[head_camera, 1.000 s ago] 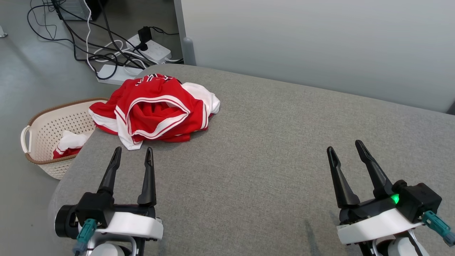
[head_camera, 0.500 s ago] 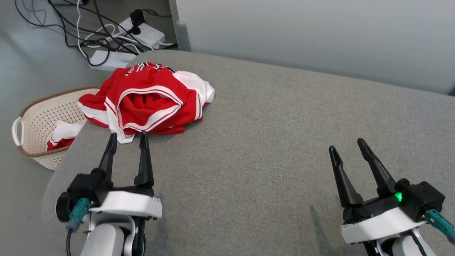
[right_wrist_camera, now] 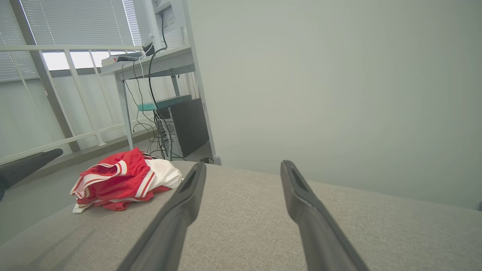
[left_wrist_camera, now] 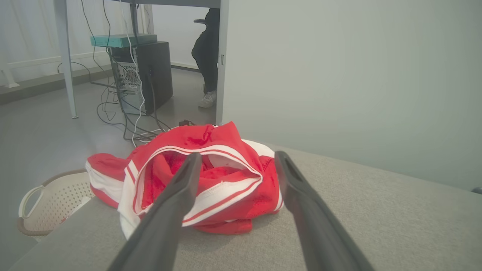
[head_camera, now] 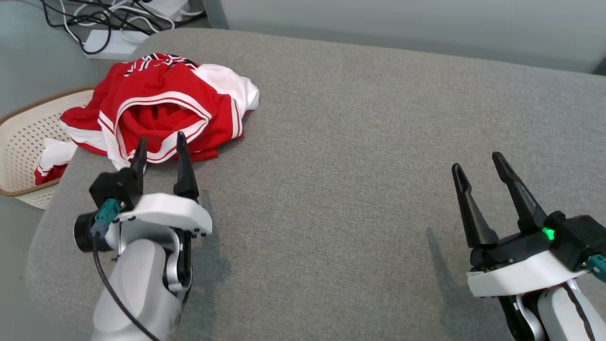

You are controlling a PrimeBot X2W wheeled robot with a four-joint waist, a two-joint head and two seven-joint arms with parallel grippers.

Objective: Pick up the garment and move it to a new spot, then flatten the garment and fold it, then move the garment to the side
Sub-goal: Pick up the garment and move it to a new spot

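The garment [head_camera: 156, 109], a red jersey with white trim, is lying in a crumpled heap on the far left corner of the grey cushion [head_camera: 355, 142]. One white-edged opening is gaping upward and a fold is drooping over the cushion's left edge. It is sitting bunched rather than spread, so I judge the first step, picking it up, as not yet done.

The left claw [head_camera: 161, 137] is hovering over the cushion's left side with its two fingers spread wide and holding nothing. Its tips are framing the heap's near edge, likely so that a closing pinch would catch the trimmed band, the firmest part of a limp cloth. Whether the tips are touching fabric I cannot tell.

The right claw [head_camera: 476, 160] is waiting over the cushion's near right part, well apart from the heap. It is also wide open and empty, probably keeping clear until there is cloth to spread.

A perforated basket [head_camera: 19, 137] holding more red and white cloth is standing on the floor just beside the cushion's left edge, where the drooping fold could slip in. Cables and power strips [head_camera: 106, 42] are lying on the floor beyond the cushion's far left corner.
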